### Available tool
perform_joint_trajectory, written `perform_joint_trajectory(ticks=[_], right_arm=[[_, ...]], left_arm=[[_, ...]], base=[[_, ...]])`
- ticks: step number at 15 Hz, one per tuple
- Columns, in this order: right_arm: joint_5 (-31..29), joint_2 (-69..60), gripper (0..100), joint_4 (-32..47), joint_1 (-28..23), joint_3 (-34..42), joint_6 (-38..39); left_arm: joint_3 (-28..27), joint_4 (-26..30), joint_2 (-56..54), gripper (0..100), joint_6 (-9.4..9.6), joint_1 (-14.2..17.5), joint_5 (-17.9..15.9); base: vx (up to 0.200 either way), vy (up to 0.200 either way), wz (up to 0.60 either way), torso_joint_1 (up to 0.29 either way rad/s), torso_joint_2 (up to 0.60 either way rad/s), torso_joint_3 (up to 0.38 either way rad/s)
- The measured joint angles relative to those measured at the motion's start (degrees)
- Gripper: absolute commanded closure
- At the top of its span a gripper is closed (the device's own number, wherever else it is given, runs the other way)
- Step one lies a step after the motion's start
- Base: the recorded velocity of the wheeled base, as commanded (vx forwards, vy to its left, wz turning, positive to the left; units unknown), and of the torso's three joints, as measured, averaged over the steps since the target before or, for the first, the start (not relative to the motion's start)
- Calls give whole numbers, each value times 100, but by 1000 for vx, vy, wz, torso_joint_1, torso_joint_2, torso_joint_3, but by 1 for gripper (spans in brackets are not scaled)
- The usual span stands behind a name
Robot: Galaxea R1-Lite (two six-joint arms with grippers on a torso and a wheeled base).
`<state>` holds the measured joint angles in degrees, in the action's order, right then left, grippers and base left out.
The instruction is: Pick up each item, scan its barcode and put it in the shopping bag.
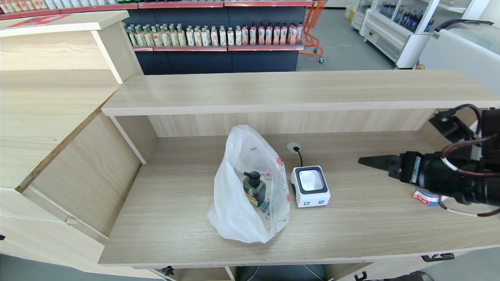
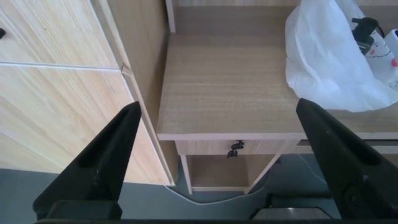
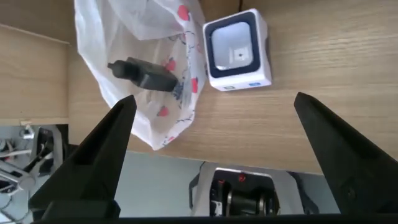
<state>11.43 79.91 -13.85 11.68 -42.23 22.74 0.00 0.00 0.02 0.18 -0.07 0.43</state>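
Wooden bench (image 1: 371, 218): small red-white-blue packet (image 1: 425, 198) lies rightward behind the spread right pincer (image 1: 365, 160); the left pincer (image 2: 219, 104), also spread, sits farther.

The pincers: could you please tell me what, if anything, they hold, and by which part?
Nothing; the left pincer and the right pincer both stand open and empty.

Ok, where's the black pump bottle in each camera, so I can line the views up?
Head view: pump bottle stands inside the shopping bag, mid-counter, beside the scanner.
Left wrist view: pump bottle, its top showing past the bag's white plastic.
Right wrist view: pump bottle inside the bag, next to the scanner.
Shared landmark: the shopping bag.
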Motion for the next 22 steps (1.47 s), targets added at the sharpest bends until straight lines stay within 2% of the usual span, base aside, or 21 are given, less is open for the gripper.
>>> perform_joint_trajectory(ticks=[2, 5, 10, 15, 22], right_arm=[[-17, -402, 0, 41, -295, 312, 15], [-13, -720, 0, 44, -424, 494, 30], [-55, -806, 0, 52, -538, 296, 896], [-104, -714, 0, 438, -947, 111, 1309], [-750, -725, 0, 1374, -1206, -422, 2305]], left_arm=[[0, 0, 0, 0, 0, -2, 0], [0, 0, 0, 0, -5, -2, 0], [0, 0, 0, 0, -21, -9, 1], [0, 0, 0, 0, -18, 2, 0], [0, 0, 0, 0, -5, -2, 0]], base=[[0, 0, 0, 0, 0, 0], [0, 0, 0, 0, 0, 0], [0, -200, 0, -1, 1, 4], [0, -200, 0, 1, 2, 2], [0, -200, 0, 2, 3, 1]])
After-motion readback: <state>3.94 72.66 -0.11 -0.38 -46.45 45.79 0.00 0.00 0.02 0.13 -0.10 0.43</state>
